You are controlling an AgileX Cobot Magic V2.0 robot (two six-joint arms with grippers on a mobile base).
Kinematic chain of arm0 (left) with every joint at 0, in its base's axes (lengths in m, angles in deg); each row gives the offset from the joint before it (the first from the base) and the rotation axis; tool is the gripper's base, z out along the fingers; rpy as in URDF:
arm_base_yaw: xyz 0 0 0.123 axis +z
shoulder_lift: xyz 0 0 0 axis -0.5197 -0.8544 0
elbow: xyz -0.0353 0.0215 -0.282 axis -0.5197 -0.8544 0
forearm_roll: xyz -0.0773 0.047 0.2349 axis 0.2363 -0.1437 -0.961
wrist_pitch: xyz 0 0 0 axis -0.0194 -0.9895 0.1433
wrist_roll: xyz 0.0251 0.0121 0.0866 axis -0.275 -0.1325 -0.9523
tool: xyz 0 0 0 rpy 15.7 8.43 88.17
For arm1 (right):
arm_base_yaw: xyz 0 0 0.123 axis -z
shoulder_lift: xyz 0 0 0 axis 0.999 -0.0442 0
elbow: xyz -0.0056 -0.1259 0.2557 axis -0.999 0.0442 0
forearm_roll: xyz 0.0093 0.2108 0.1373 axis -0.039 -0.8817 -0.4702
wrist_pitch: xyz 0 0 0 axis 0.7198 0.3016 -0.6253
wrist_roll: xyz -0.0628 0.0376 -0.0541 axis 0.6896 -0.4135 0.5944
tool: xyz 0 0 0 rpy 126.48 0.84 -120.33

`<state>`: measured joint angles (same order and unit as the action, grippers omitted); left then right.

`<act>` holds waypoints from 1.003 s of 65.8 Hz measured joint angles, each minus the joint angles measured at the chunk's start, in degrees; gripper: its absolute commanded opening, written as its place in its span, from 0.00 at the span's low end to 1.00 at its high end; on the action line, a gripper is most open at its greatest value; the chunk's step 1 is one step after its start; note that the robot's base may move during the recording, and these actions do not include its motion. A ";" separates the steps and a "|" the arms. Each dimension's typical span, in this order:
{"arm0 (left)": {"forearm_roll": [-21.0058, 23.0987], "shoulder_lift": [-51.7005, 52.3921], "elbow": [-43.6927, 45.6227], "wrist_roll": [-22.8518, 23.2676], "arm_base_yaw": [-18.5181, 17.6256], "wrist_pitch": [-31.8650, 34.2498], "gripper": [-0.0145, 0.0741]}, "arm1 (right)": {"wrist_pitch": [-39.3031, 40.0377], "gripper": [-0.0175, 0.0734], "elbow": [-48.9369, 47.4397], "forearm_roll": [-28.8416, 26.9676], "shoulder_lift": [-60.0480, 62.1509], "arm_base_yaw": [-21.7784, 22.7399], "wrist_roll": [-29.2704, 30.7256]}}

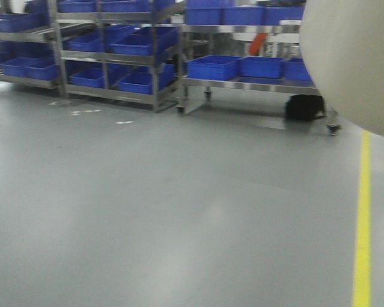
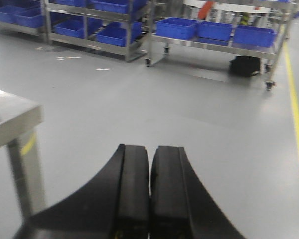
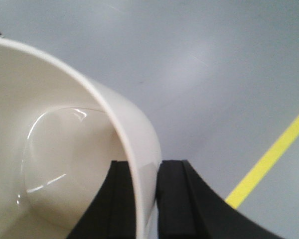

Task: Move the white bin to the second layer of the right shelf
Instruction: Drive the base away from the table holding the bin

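The white bin (image 3: 65, 124) hangs above the grey floor, its glossy inside turned toward the right wrist view. My right gripper (image 3: 146, 163) is shut on the bin's wall, one finger inside and one outside. In the front view the bin (image 1: 352, 64) fills the upper right corner and hides what is behind it. My left gripper (image 2: 150, 147) is shut, its pads pressed together with nothing between them. Steel racks stand far off and blurred, and I cannot tell which level is the right shelf second layer.
Steel racks holding blue crates (image 1: 141, 45) line the back left. A wheeled steel cart (image 1: 243, 83) with blue crates stands at the back right, a black bag (image 1: 304, 107) beneath it. A yellow floor line (image 1: 363, 217) runs along the right. A steel table corner (image 2: 10, 117) sits at my left.
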<state>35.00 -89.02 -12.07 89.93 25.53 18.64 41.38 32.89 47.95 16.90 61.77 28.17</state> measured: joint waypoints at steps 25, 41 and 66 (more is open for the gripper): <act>0.00 0.00 0.00 0.00 0.00 0.00 0.26 | 0.00 0.25 0.00 0.00 0.00 0.00 0.00; 0.00 0.00 0.00 0.00 0.00 0.00 0.26 | 0.00 0.25 0.00 0.00 0.00 0.00 0.00; 0.00 0.00 0.00 0.00 0.00 0.00 0.26 | 0.00 0.25 0.00 0.00 0.04 0.00 0.00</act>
<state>35.00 -89.02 -12.07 89.93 25.53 18.64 41.38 32.89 47.95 16.94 61.77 28.17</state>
